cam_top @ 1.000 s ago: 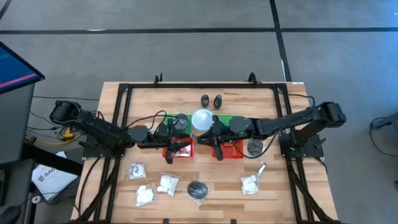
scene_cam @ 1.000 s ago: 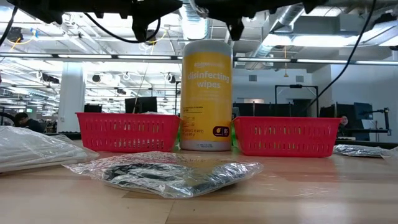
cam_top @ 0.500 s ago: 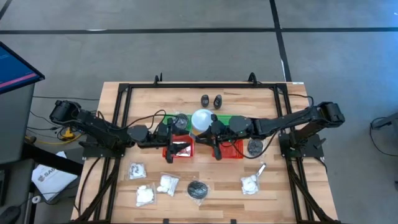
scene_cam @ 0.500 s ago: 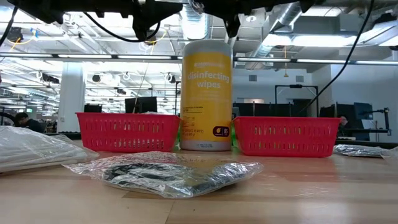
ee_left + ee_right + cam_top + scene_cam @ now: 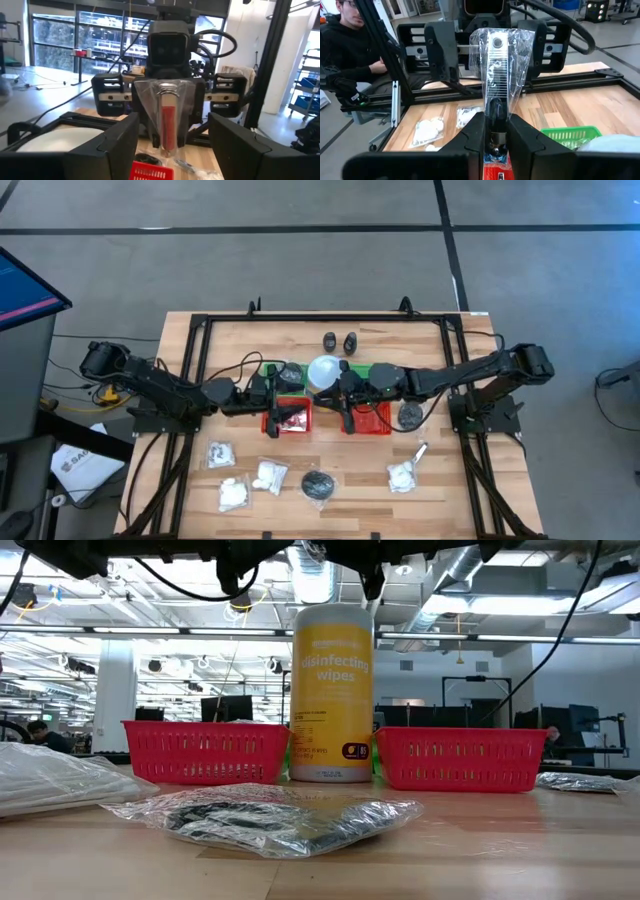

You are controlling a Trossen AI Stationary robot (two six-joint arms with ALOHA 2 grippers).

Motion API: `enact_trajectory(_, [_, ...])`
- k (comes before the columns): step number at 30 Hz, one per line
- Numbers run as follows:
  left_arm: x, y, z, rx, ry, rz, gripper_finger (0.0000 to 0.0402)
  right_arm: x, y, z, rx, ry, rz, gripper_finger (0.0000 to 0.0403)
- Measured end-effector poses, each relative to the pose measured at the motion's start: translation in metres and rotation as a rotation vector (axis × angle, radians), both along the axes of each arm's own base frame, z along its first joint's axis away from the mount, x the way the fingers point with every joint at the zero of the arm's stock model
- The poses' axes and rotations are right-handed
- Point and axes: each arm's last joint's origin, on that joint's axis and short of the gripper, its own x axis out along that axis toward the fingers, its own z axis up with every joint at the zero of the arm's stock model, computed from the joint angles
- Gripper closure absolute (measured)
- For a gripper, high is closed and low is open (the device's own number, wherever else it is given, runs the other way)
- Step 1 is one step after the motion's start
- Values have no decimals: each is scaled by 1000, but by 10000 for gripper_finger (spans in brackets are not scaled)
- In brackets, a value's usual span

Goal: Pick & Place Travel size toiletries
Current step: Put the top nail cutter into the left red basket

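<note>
Left gripper (image 5: 272, 418) now spread apart — right gripper (image 5: 347, 417) still clamps a wrapped nail clipper.

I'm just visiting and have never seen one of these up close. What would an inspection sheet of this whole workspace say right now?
Surface: wooden table with a black frame.
Job's things: white packets, dark pads, two black bottles and a silvery tube lie loose; one clear-wrapped nail clipper is held up.
Clutter: wipes canister between two red trays; two green trays behind.
Grippers: right gripper shut on the clear-wrapped nail clipper; left gripper open, facing it.
Cables: black loops over the left arm.
Surroundings: seated person; a monitor.
</note>
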Motion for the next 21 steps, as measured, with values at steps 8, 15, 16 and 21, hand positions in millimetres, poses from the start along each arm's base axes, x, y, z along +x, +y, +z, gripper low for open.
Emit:
enact_trajectory(8, [10,2,-1,6,-9,-14,176,0,0,0,0,-3,1,357])
enact_trajectory(15, [30,3,-5,25,11,2,179,0,0,0,0,-2,1,357])
enact_trajectory(16, [31,3,-4,33,1,4,180,0,0,0,-1,2,1,357])
enact_trajectory(21, [29,3,2,36,-33,-7,191,0,0,-1,-4,9,1,357])
